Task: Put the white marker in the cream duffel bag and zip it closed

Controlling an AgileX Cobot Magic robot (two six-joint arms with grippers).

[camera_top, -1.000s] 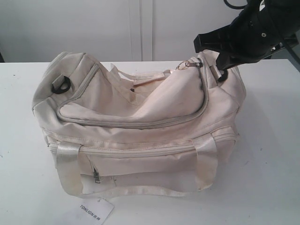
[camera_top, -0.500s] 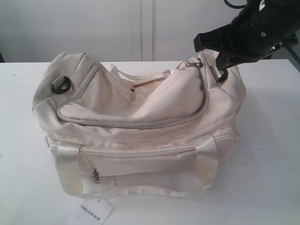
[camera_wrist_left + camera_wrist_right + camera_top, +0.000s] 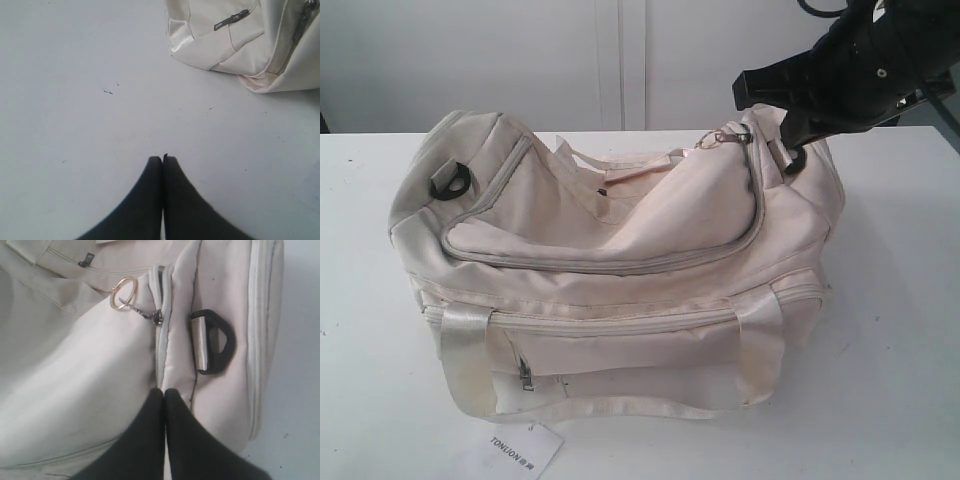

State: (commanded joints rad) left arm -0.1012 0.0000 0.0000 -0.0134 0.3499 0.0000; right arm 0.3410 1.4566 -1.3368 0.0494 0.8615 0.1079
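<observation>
The cream duffel bag [image 3: 620,220] lies on the white table [image 3: 900,330], its curved top zipper drawn along to the right end. The zipper pull with a gold ring [image 3: 718,138] [image 3: 123,293] rests there. My right gripper [image 3: 164,390] is shut with nothing between its fingers. Its tips hover over the bag's right end, beside the zipper's end and the black D-ring [image 3: 215,342]. My left gripper [image 3: 162,158] is shut over bare table, a short way from a corner of the bag [image 3: 240,45]. The white marker is out of view.
A white paper tag [image 3: 515,448] lies at the table's front edge below the bag. A second black D-ring [image 3: 452,182] sits on the bag's left end. The front pocket's zipper pull [image 3: 525,376] [image 3: 231,20] hangs near the left handle. A wall stands behind the table.
</observation>
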